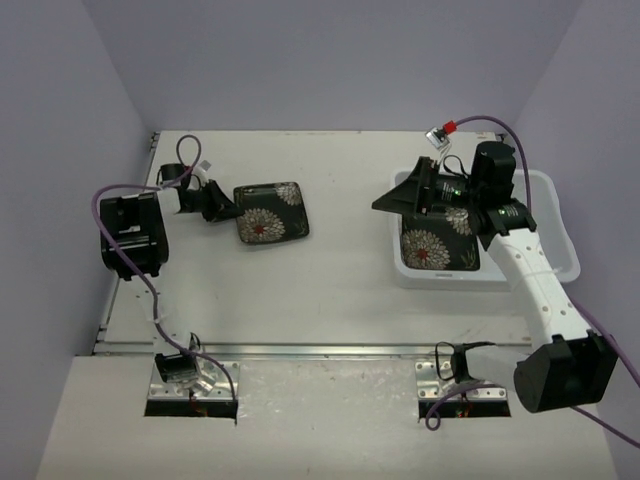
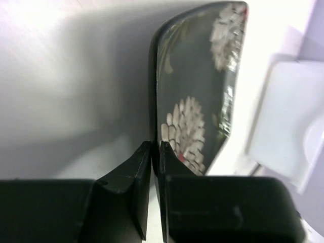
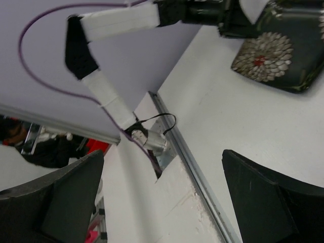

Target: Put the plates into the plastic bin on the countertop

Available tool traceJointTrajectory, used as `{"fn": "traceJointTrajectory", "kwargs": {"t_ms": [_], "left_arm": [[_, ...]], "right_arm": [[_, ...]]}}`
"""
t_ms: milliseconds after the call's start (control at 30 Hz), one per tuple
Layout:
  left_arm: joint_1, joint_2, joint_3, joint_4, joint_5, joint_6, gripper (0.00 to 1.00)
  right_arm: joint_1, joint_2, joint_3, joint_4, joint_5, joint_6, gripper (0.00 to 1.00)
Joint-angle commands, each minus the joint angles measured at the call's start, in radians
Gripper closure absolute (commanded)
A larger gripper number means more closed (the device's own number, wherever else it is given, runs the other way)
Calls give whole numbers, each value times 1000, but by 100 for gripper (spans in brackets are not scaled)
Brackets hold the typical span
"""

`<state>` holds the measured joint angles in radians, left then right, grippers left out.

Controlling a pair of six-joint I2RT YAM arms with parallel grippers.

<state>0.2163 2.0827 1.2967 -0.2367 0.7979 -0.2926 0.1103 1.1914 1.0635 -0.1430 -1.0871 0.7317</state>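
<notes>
**Two black plates, one bin**

At centre left, the left tool (image 1: 213, 204) pinches the edge of one flowery black plate (image 1: 270, 212) lying on the tabletop (image 1: 330, 290). At right, the second plate (image 1: 438, 247) lies inside the one white bin (image 1: 560, 245). The right tool (image 1: 408, 196) hangs above it, wide open.

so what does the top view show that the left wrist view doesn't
Only the top view: a second black plate lying in the plastic bin, with the right gripper over it. Only the left wrist view: a close look at the jaws shut on the rim of the held black plate. Both: that held black plate and the left gripper.
</notes>
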Motion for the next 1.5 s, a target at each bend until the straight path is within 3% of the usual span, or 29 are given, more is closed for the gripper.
{"fn": "traceJointTrajectory", "kwargs": {"t_ms": [0, 200, 467, 533, 700, 733, 767, 833, 967, 1067, 1100, 1167, 1233, 1400, 1433, 1467], "left_arm": [[-65, -357, -195, 398, 183, -274, 100], [-141, -654, -411, 587, 126, -489, 100], [-350, -820, -548, 815, 42, -775, 100], [-377, -834, -542, 833, 20, -803, 100], [-424, -844, -525, 842, -27, -850, 100], [-427, -845, -525, 844, -37, -859, 100], [-431, -846, -524, 845, -43, -861, 100], [-433, -846, -515, 826, -57, -861, 100], [-438, -840, -493, 817, -75, -873, 100], [-447, -833, -475, 818, -73, -876, 100], [-452, -829, -469, 818, -71, -875, 100], [-463, -817, -455, 817, -63, -876, 100], [-469, -813, -455, 823, -63, -882, 100], [-474, -810, -414, 790, -42, -856, 100], [-473, -809, -390, 744, -40, -828, 95], [-473, -811, -355, 695, -44, -779, 78]], "right_arm": [[8, 86, 191, -326, 314, -203, 1], [9, 225, 297, -381, 280, -231, 1], [21, 384, 407, -399, 242, -266, 6], [26, 400, 408, -403, 217, -270, 16], [26, 377, 320, -347, 136, -231, 59], [26, 368, 300, -330, 130, -224, 62], [26, 349, 292, -330, 128, -222, 60], [26, 333, 277, -332, 122, -221, 40], [26, 298, 222, -288, 96, -177, 36], [26, 282, 199, -252, 97, -152, 45], [26, 280, 199, -245, 99, -151, 53], [25, 284, 212, -238, 104, -146, 82], [26, 297, 227, -242, 109, -138, 99], [24, 305, 303, -325, 182, -192, 100], [22, 307, 322, -356, 195, -206, 100], [20, 307, 349, -384, 220, -215, 100]]}}
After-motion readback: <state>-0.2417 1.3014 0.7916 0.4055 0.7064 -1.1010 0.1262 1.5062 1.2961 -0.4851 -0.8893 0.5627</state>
